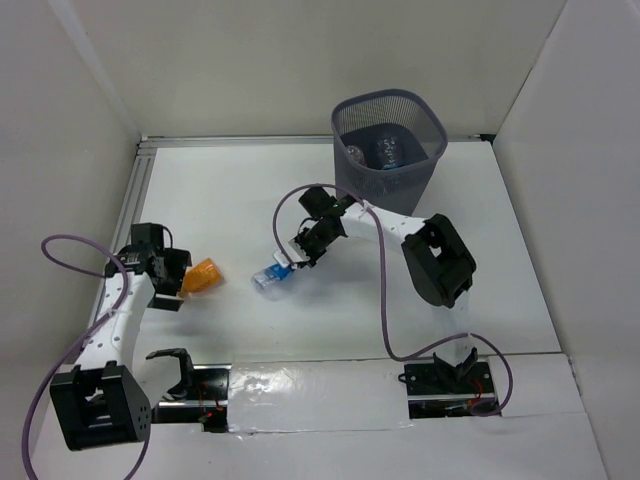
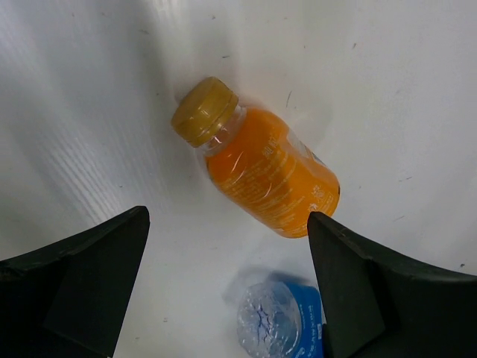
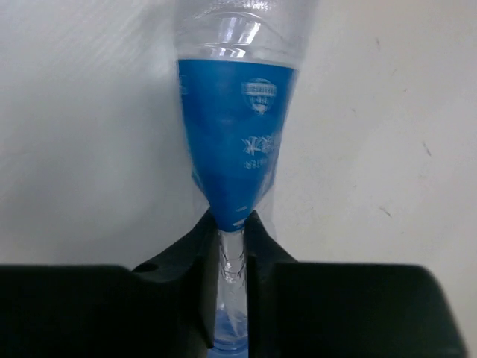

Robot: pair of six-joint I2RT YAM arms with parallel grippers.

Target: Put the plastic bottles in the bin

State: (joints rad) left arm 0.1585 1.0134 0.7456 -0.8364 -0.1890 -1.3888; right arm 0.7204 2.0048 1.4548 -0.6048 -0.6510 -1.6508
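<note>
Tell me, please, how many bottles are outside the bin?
2: the orange bottle by the left end effector, and the blue bottle squeezed in the right end effector. More may hide inside the bin.

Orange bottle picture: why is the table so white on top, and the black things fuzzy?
Left wrist view: light glares off the shiny table above the orange bottle; the black fingers sit too near the lens, so they blur. Right wrist view: its fingers blur too, while the blue bottle looks sharp.

You were in a robot lab cell: white tabletop (image 1: 230,200) boxed by plain white panels (image 1: 250,60), cabled arms (image 1: 390,222) bolted at edge.
</note>
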